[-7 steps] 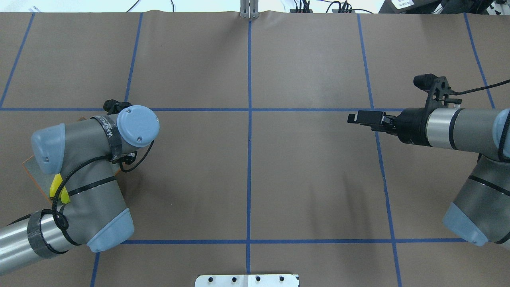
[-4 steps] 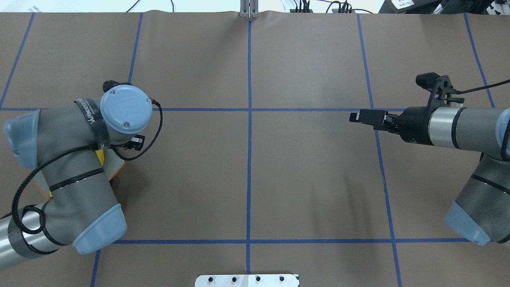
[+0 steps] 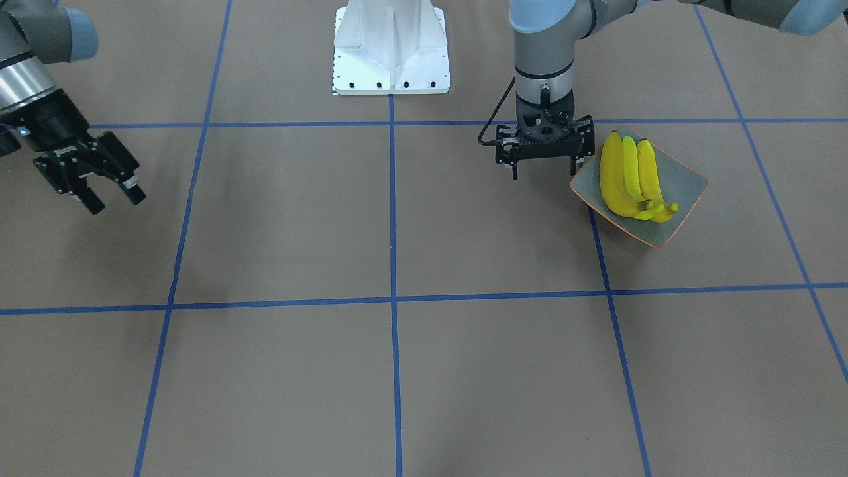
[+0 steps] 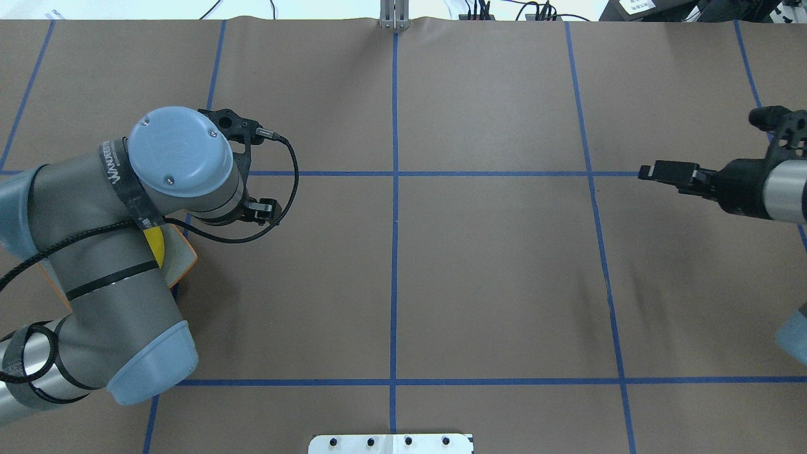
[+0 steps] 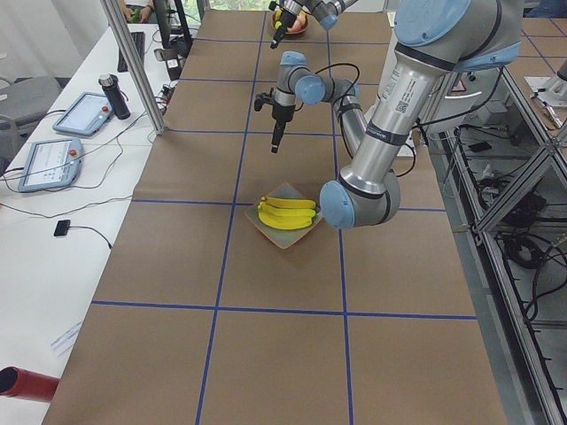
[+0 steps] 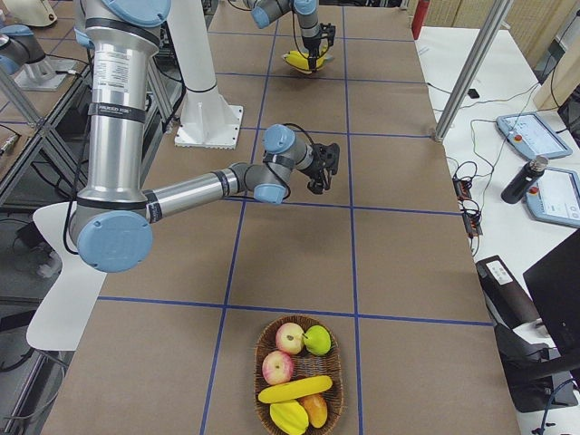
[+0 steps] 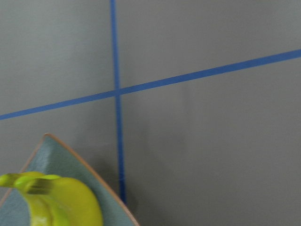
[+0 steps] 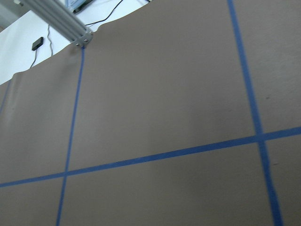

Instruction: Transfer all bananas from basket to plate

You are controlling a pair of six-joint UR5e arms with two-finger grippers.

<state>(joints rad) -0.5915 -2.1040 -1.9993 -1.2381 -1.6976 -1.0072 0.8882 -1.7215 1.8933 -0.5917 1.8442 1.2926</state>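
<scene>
Front view, L to R: right gripper [image 3: 114,197] at far left edge, jaws spread, empty, well apart from the plate [image 3: 689,177]. Centre-right, left gripper [image 3: 546,169] points straight down, jaws wide apart, nothing btwn them, just beside the plate's corner. Plate: squarish, grey-green, thin orange rim, upturned edges, set cornerwise to the blue tape grid on the matt brown table [image 3: 298,225]. Three bananas [image 3: 628,175] lie on it side by side: smooth, bright yellow, curved, stem tips together at the view's lower end. Right-side view: oval woven basket [image 6: 265,399] w/ a fourth banana [image 6: 294,390] lying across it, among apples [image 6: 277,367] and other fruit.
</scene>
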